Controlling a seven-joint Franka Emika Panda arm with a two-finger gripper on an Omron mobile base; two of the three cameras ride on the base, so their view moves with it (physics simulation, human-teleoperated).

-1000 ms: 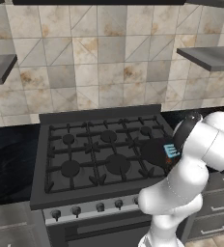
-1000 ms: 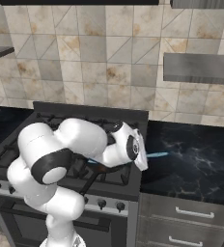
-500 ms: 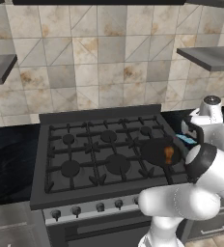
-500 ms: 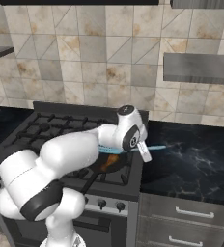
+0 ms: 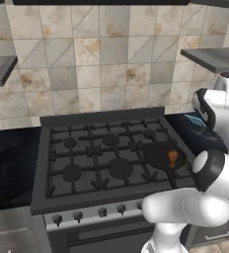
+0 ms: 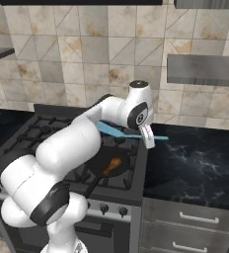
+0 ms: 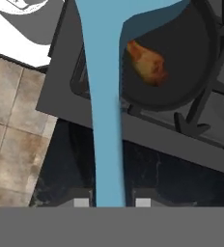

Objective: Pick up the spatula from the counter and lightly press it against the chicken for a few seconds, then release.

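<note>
Firmly clamped gripper (image 7: 112, 202) on the handle of the blue spatula (image 7: 105, 120). Held spatula nearly level in the air over the right edge of the stove (image 5: 87, 168), beside the dark counter (image 6: 200, 158). Reached blade out above the black pan (image 7: 193, 67) on the stove's right side. Saw chicken (image 7: 147, 62) lying in the pan below, orange-brown, clear of the blade. Noted tiled wall (image 5: 101, 59) behind, with a grey shelf (image 6: 205, 69) to the right.
</note>
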